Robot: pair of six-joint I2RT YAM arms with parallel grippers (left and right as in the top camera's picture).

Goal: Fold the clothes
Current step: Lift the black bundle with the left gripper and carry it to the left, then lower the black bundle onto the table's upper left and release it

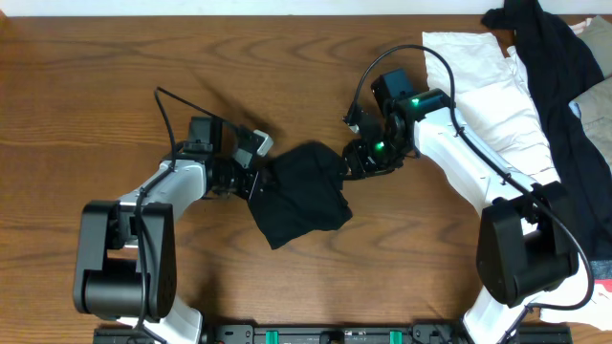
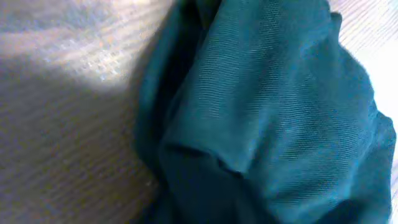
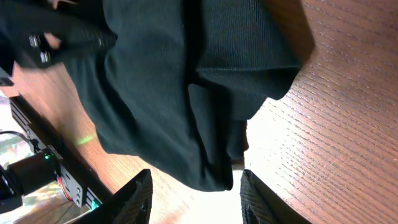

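Observation:
The clothes lie as a bunched black heap on the middle of the wooden table. My left gripper is pressed against the heap's left edge. In the left wrist view the fabric fills over half the frame and hides the fingers. My right gripper sits at the heap's upper right corner. In the right wrist view it stands open, and a folded edge of the clothes reaches down to just above the gap between the fingertips. No collar or logo shows.
A large wrinkled white cloth lies at the back right. Another black garment is draped over it towards the right edge. The arm bases stand along the front edge at left and right.

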